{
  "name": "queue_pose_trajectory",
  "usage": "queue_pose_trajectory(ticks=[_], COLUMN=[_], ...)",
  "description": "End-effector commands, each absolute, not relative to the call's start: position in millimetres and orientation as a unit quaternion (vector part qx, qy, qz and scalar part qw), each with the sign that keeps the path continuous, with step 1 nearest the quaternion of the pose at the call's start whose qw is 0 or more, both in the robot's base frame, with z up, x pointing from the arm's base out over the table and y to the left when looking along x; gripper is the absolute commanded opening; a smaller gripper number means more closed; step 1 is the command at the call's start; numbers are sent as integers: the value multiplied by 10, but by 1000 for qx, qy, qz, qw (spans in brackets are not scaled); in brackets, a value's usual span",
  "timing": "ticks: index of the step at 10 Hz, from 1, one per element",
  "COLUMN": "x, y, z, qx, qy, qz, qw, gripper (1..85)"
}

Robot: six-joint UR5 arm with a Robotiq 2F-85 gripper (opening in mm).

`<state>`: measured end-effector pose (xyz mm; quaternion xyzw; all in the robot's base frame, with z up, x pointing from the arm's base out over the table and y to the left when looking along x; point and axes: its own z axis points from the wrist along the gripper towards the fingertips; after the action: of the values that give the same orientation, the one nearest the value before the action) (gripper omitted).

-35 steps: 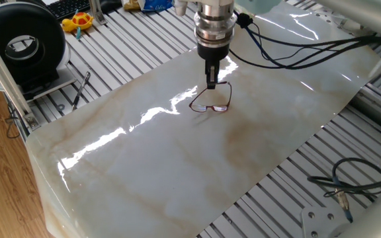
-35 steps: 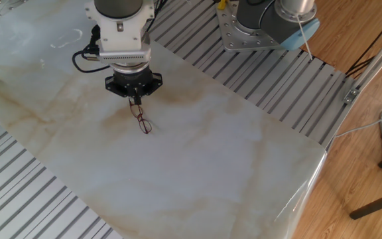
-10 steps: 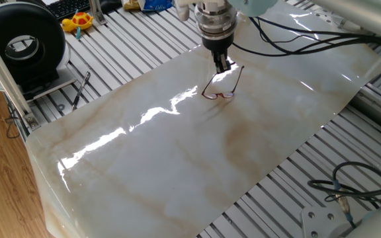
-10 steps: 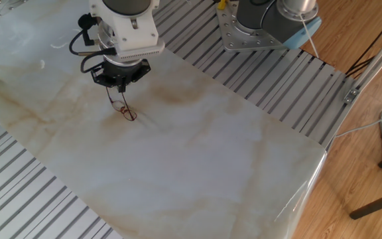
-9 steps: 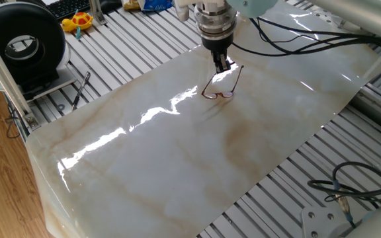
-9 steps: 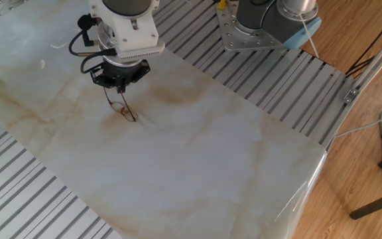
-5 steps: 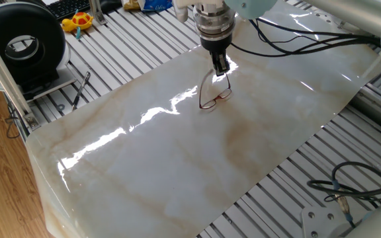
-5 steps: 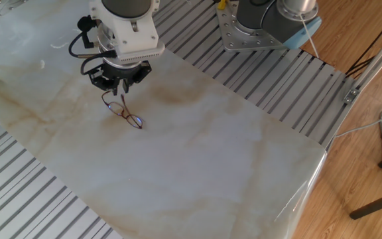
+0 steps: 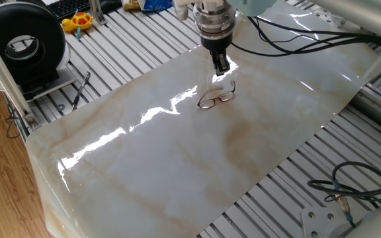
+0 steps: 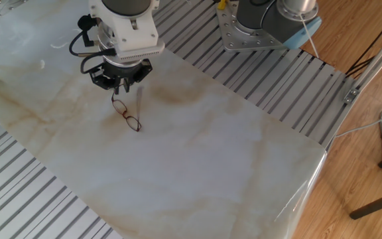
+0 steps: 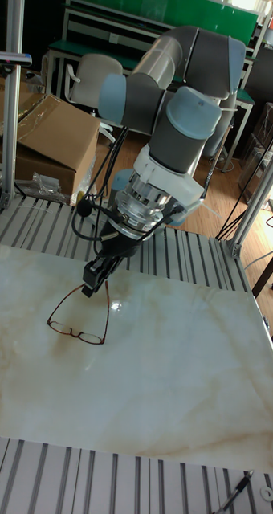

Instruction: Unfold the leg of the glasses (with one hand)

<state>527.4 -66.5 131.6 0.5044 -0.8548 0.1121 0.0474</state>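
Note:
The glasses (image 9: 215, 98) are a thin dark reddish wire frame upright under my gripper, lenses down and legs pointing up. In the tall fixed view both legs of the glasses (image 11: 76, 328) stand spread away from the lenses. My gripper (image 9: 222, 65) hangs just behind and above them, pointing down. In the tall fixed view the tip of the left leg ends right at my gripper (image 11: 91, 286). The gap between the fingers is too small to read. From the other fixed view the glasses (image 10: 127, 115) are just below my gripper (image 10: 121, 85).
The marbled sheet (image 9: 177, 165) covers a slatted metal table. A black pen-like tool (image 9: 81, 90) lies on the slats at the left, beside a round black device (image 9: 22, 41). Loose cables (image 9: 349, 185) lie at the right. The arm's base (image 10: 270, 23) stands at the table's far edge.
The glasses were carried a short way back across the sheet. In the last half second they stayed tilted under the gripper. The gripper barely moved.

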Motion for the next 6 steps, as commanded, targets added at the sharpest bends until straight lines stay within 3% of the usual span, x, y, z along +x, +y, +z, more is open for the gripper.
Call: queue_pose_trajectory(ticks=[1, 6], x=[5264, 5331], y=[-662, -727], z=[1347, 1318], qx=[503, 504], qy=[-857, -856], qz=[108, 114], qw=[43, 29], gripper=[257, 167])
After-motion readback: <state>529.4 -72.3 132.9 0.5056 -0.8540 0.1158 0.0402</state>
